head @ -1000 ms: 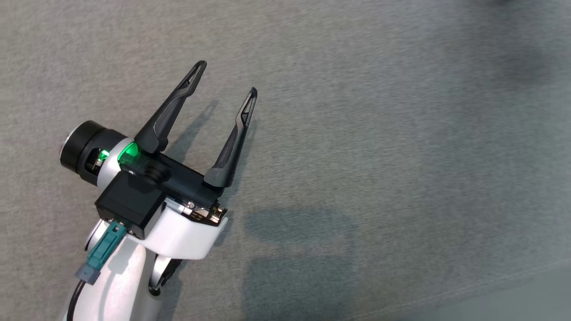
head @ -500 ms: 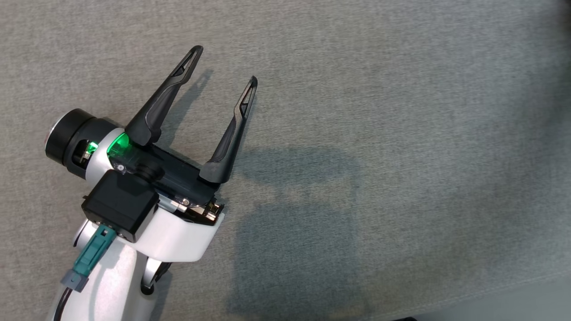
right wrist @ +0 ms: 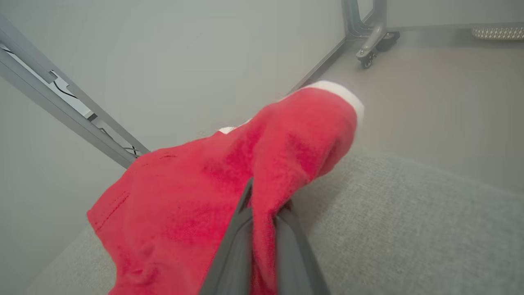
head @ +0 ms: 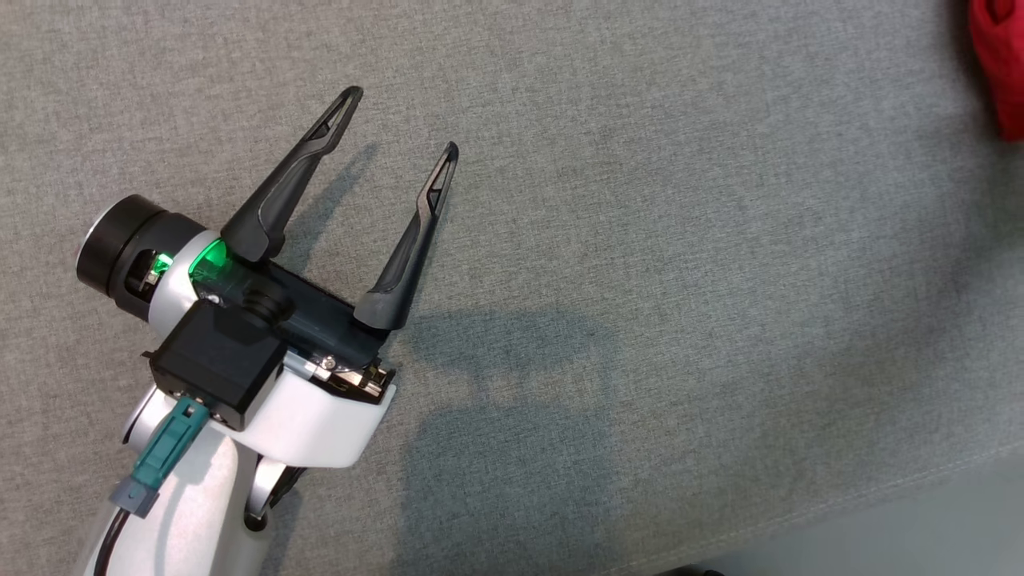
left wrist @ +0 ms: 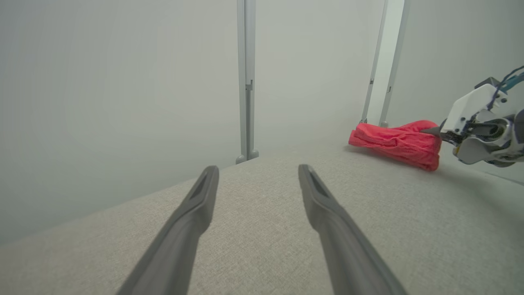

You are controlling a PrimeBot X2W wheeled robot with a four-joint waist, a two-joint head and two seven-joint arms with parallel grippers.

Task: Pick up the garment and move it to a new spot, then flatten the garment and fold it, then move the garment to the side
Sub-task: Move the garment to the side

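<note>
One move seems under way: right gripper (right wrist: 264,205) clamped on the bundled red fabric garment (right wrist: 184,192), left gripper (head: 402,120) spread empty, well apart from it.

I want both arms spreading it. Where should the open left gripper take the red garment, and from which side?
Probably its free end, the one away from the right gripper, which is shut on a fold at the other end. The red garment sits bunched on the grey surface; the left gripper could come in low from its own side.
</note>
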